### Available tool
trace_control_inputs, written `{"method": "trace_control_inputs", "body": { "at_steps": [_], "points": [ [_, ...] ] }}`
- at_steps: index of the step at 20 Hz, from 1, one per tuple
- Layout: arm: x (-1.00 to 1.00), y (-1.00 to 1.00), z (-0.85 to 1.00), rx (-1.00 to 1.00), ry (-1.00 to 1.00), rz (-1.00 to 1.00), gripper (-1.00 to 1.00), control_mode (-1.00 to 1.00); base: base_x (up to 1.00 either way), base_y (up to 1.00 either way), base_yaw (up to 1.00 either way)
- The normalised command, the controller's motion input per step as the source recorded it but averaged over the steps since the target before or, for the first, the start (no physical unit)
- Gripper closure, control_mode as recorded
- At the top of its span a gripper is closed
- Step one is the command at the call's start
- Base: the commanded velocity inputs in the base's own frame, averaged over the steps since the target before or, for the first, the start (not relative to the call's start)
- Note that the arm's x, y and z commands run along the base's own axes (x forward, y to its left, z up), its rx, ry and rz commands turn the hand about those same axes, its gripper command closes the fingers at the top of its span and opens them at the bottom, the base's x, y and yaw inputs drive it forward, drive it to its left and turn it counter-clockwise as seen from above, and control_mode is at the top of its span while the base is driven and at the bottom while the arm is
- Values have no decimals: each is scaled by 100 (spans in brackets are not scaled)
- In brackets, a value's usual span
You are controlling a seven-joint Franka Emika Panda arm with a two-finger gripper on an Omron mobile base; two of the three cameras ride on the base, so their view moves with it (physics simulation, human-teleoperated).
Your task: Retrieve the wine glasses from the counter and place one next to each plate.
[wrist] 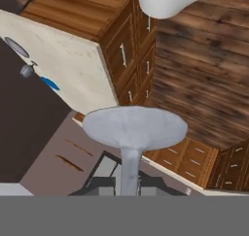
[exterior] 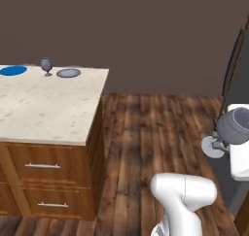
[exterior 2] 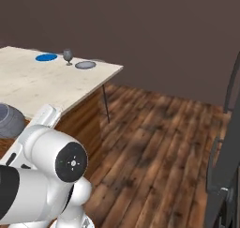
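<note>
- Left base view: I saw the pincer (exterior: pixel 224 143) at the right edge, closed on the stem of a dark grey wine glass (exterior: pixel 235 126). The glass lay tipped on its side in the grip, bowl toward the camera and round foot to the left, held over the wooden floor (exterior: pixel 146 133) and well apart from the table (exterior: pixel 48 109).
- At the table's far edge stood the second wine glass (exterior: pixel 46 65), upright, between the blue plate (exterior: pixel 13 70) on its left and the grey plate (exterior: pixel 68 73) on its right, near both but touching neither that I could tell.
- Right base view: the same row showed along the table's far side, blue plate, upright glass, then grey plate. Part of the dark bowl of the held glass showed at the left edge, beside the arm (exterior 2: pixel 47 175).
- Hand view: the held glass rose from between the finger tips, stem clamped and round foot uppermost. The view was rolled; I noted the table, its wood drawers (wrist: pixel 126 60) and the small glass on the left.
</note>
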Motion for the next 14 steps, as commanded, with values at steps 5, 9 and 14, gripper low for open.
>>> {"method": "trace_control_inputs", "body": {
  "at_steps": [5, 9, 14],
  "points": [
    [0, 0, 0, 0, 0, 0, 100, 100, 100, -28, 27],
    [0, 0, 0, 0, 0, 0, 100, 100, 100, -25, 24],
    [0, 0, 0, 0, 0, 0, 100, 100, 100, -35, 23]
  ]
}}
